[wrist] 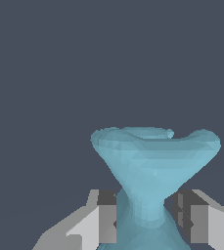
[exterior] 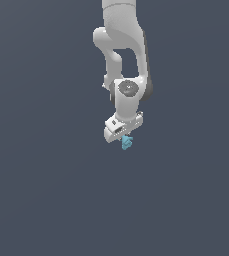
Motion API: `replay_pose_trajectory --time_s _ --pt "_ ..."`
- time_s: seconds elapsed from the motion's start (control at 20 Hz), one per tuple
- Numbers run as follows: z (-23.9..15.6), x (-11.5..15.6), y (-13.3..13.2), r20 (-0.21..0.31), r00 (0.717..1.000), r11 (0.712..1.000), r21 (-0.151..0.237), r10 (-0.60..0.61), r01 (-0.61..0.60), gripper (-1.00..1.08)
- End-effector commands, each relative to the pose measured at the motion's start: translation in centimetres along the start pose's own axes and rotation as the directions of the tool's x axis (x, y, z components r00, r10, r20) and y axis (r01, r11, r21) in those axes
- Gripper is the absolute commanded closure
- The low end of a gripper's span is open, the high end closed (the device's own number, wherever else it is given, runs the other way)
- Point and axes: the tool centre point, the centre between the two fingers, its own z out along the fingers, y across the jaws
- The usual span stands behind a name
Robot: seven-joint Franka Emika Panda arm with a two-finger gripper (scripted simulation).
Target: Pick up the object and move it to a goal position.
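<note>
Against plain dark-grey ground, with no goal marker being shown, the object (exterior: 127, 143) is being held pinched at its narrow waist by the gripper (exterior: 124, 138), so carrying is judged outstanding.

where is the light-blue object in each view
Exterior view: the light-blue object is a small lump just under the white gripper, near the picture's middle.
Wrist view: it fills the lower middle, flaring wide above a narrow waist that sits between the two fingers.
Shared landmark: the gripper's fingers, which flank the object in both views.
</note>
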Motion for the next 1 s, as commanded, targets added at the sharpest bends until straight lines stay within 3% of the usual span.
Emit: replay_pose_trajectory --time_s 0.0,0.5,0.95 --pt "0.0 0.0 0.0 0.0 1.0 1.0 0.0 0.0 0.0 1.08" --pt "-0.7 0.1 0.1 0.0 1.0 1.0 0.0 -0.001 0.001 1.08" --pt "-5.7 0.2 0.8 0.0 1.0 1.0 0.0 -0.001 0.001 1.08"
